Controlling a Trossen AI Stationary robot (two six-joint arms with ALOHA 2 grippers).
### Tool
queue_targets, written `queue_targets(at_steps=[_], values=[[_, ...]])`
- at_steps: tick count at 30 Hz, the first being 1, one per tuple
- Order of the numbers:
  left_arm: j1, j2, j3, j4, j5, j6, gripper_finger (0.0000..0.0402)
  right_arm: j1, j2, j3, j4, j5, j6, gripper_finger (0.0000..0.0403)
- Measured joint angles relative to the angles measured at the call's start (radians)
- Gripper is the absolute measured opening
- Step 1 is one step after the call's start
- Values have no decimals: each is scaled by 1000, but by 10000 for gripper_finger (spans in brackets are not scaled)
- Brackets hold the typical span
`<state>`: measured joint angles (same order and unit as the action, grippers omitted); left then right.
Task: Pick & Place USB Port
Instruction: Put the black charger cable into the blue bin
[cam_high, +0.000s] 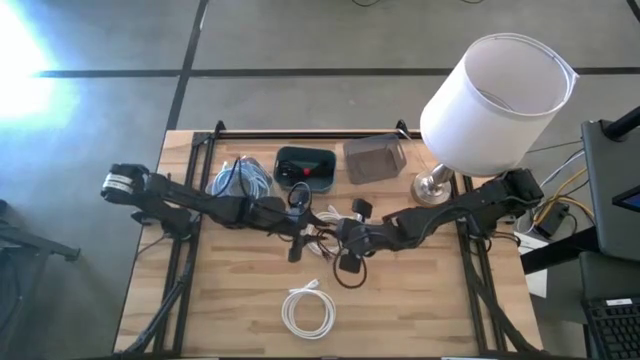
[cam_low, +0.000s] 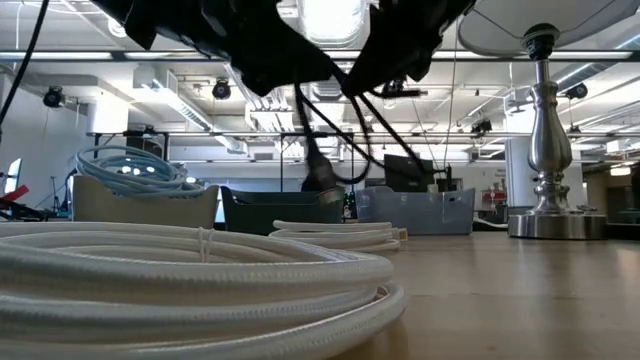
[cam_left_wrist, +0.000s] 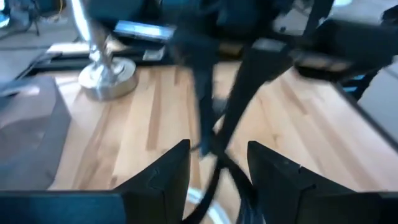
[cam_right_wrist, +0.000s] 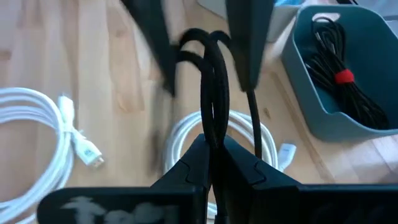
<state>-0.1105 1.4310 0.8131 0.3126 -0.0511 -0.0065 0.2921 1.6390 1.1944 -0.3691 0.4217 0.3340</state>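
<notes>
Right tool (cam_right_wrist: 213, 163) pinched on black cable (cam_right_wrist: 211, 93) (red-tied bundle (cam_right_wrist: 345, 93) only here), left tool (cam_left_wrist: 219, 165) wide.

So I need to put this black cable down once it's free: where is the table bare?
Bare wood lies to either side of the white cable coil along the table's near edge. The middle is crowded: left gripper is open around the black cable and right gripper holds it, with bins and lamp behind.

floor (cam_high: 330, 40): grey concrete, dark seams | ceiling lights (cam_low: 330, 20): bright, over open hall | wooden table (cam_high: 420, 310)
</notes>
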Motion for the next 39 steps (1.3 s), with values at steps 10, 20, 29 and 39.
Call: queue_targets(at_steps=[10, 20, 29, 39], values=[[0, 2, 0, -85, -59, -12, 163, 0, -3, 9, 10, -63, -23, 20], [-1, 2, 7, -86, -53, 6, 113, -5, -3, 6, 9, -55, -19, 20], [0, 2, 5, -84, -64, 15, 42, -11, -3, 6, 8, -55, 2, 59], [0, 1, -1, -210, -108, -30, 66, -10, -15, 8, -14, 24, -11, 117]])
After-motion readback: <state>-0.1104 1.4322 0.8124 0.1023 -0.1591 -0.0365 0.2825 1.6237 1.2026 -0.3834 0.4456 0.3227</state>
